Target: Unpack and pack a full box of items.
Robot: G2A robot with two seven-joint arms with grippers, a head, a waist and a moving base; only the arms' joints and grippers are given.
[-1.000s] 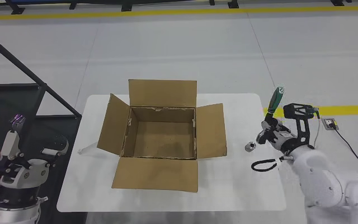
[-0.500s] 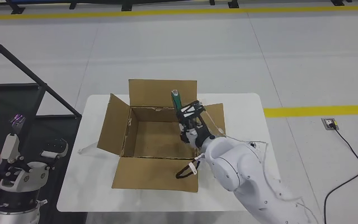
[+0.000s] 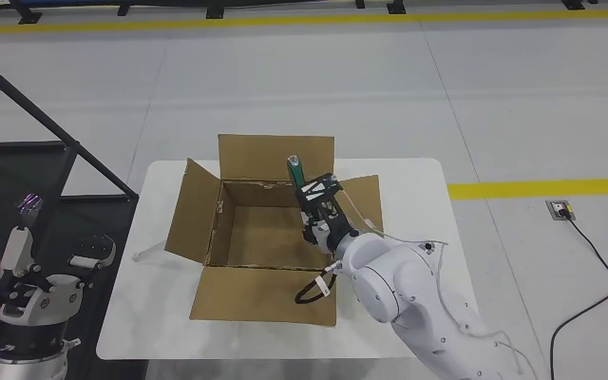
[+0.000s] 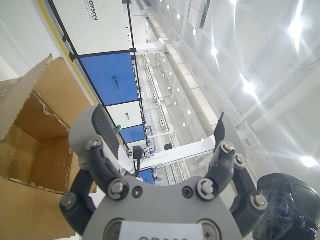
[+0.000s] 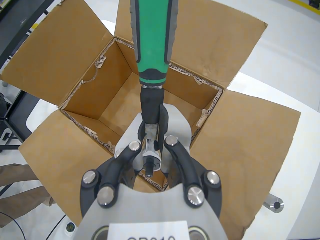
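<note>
An open cardboard box stands mid-table with all its flaps spread; the part of its floor that I can see is bare. My right gripper hangs over the box's right half, shut on the metal shank of a green-handled tool. In the right wrist view the tool juts out from the gripper above the box opening. My left gripper is open and holds nothing; it points upward at the ceiling, off the table's left side beside the box.
The white table has bare surface right of the box. A small metal cylinder lies on the table near the box's flap. A black cable loop dangles from the right arm over the front flap. A dark rack stands left.
The right arm swung from the table's right edge to above the box, carrying the green-handled tool, then drifted slightly left. The left arm stayed put.
</note>
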